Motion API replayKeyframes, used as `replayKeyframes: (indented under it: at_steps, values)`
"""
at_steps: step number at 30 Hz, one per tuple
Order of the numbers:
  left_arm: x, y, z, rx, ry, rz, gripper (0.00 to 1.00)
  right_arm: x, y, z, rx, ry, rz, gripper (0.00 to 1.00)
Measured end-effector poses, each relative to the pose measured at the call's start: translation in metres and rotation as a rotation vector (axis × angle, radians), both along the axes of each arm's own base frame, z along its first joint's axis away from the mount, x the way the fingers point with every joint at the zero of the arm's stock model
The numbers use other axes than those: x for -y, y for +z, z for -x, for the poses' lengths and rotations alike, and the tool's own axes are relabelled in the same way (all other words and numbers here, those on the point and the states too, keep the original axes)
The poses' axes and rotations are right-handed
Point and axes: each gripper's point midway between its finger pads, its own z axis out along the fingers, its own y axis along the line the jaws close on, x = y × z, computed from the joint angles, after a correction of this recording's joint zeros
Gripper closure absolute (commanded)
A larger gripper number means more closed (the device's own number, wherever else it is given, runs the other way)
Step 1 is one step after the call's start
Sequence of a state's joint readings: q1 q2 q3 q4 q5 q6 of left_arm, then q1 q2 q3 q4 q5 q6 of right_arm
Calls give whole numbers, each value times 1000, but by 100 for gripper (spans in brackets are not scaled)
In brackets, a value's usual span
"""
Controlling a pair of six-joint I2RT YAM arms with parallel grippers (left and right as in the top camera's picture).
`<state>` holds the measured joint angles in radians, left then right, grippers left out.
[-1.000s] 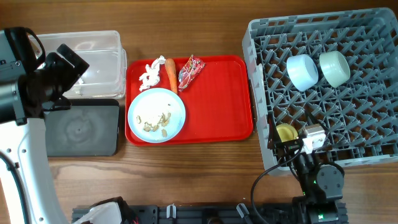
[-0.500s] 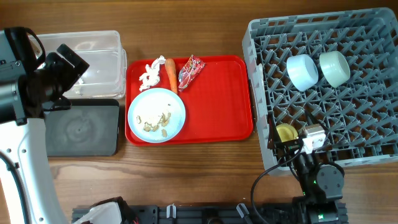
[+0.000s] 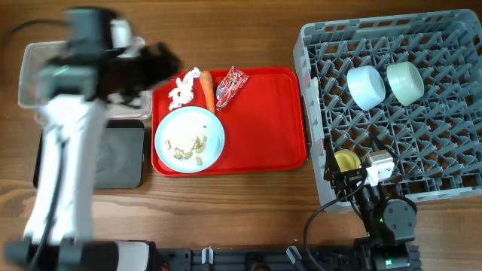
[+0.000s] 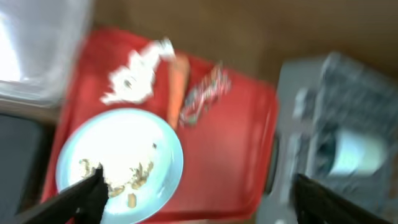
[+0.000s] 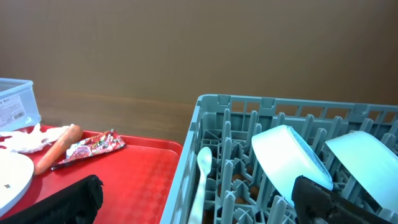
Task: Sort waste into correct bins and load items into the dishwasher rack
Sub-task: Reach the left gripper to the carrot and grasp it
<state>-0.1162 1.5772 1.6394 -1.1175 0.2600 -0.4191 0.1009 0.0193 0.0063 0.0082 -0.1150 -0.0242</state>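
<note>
The left pincer [image 4: 199, 190] hung over the left rim of the red tray [image 3: 263, 120], its two fingers wide apart with nothing between them, though the overhead view showed that arm only as a blur. The waste lay just beyond it toward the tray's back edge. The crumpled tissue [image 3: 181, 88] was nearest, then the carrot piece [image 3: 206, 90], then the snack wrapper [image 3: 230, 85], the three close together in a row. The carrot's long axis ran front to back across the tabletop, and the wrapper leaned on a diagonal beside it. The pale blue plate [image 3: 189, 138], with beige scraps [image 3: 188, 147] on it, sat nearer the front on the same tray. Both bins stood left of the tray, the clear tub [image 3: 27, 75] behind and the black tray [image 3: 120, 162] in front. I judged that anything lifted would travel leftward, and that the left arm was by far the nearer one. The right pincer [image 5: 199, 205] was at the front wall of the dishwasher rack [image 3: 309, 75], fingers likewise spread and empty, well apart from the waste. The rack held the white-blue bowl [image 3: 367, 86], the green bowl [image 3: 405, 81], the yellow cup [image 3: 346, 160] and the white spoon [image 5: 202, 165]. A white label [image 5: 12, 115] on the tub carried print too small to read, and the wrapper's lettering was no clearer.
</note>
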Motion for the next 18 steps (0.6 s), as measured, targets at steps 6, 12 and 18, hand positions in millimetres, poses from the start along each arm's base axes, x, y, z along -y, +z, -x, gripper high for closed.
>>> replayKeyframes:
  at_steps: [6, 12, 18]
  values:
    - [56, -74, -22, -95, -163, -124, 16, 0, 0, 0, 0, 0, 0, 0]
    - [57, -124, -45, -156, -104, -158, 29, 0, 0, 0, 0, 0, 0, 0]
    - [67, -169, -52, -219, -108, -173, 32, 0, 0, 0, 0, 0, 0, 0]
